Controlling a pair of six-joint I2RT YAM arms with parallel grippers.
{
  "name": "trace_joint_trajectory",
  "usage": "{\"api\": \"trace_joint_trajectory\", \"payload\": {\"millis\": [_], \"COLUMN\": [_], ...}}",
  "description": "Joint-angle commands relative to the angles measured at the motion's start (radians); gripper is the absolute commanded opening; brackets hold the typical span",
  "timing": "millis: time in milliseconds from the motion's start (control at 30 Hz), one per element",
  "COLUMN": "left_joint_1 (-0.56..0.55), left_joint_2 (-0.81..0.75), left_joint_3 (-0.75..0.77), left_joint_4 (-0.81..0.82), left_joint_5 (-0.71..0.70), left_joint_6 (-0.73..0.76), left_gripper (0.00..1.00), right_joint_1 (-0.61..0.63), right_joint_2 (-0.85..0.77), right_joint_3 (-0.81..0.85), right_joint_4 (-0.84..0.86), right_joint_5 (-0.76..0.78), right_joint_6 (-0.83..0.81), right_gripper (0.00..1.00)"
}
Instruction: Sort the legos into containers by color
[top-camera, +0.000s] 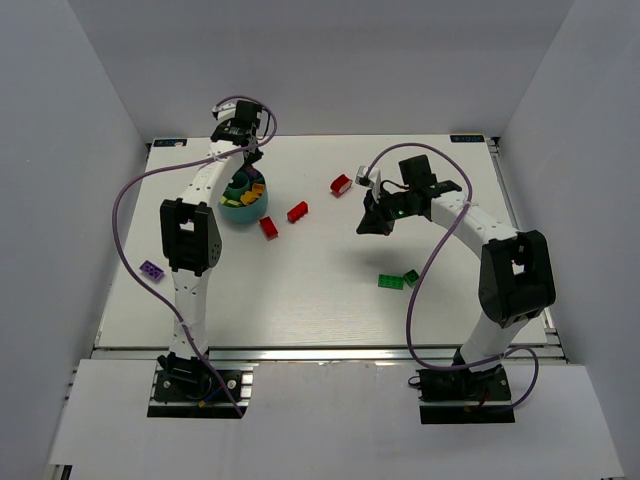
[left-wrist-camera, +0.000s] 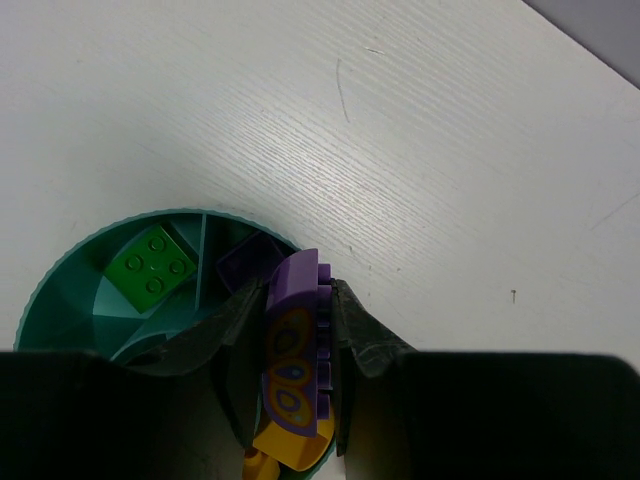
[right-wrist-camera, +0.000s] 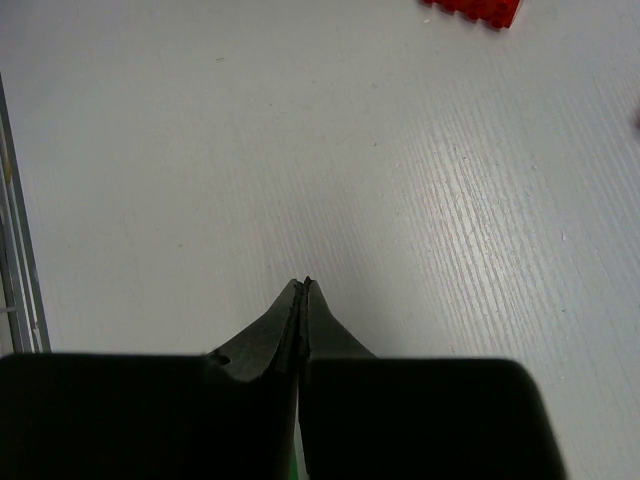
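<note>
Holding a purple lego, the left fingers clamp it over the teal cup; next probably release into the purple compartment just ahead. The right fingers are closed, empty.

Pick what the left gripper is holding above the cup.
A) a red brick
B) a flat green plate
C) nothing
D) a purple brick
D: in the left wrist view, the left gripper is clamped on a purple brick above the teal cup, which has a green brick in one compartment.
</note>
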Motion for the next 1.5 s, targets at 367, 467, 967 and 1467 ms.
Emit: {"api": "trace_joint_trajectory", "payload": {"millis": [367, 467, 967, 1467], "left_joint_1": [-0.001, -0.001, 0.127, 0.594], "left_joint_2": [-0.018, -0.027, -0.536, -0.962], "left_joint_3": [0.019, 0.036, -0.416, -1.087], "left_joint_4": [0.014, 0.020, 0.123, -0.045], "left_joint_5": [-0.037, -0.033, 0.097, 0.067], "left_joint_6": [0.008, 0.008, -0.077, -0.066], "left_gripper": [0.57, 0.60, 0.14, 0.98], "right_joint_1": [-0.004, -0.005, -0.005, 0.064], "right_joint_2": [-0.040, -0.040, -0.046, -0.028], "right_joint_3": [-0.012, -0.014, 0.025, 0.043], "right_joint_4": [0.016, 0.014, -0.093, -0.044], "right_joint_5": [-0.019, -0.019, -0.053, -0.051], "right_joint_6": [0.003, 0.002, -0.155, -0.167], "right_gripper": [0.00, 0.00, 0.85, 0.80]}}
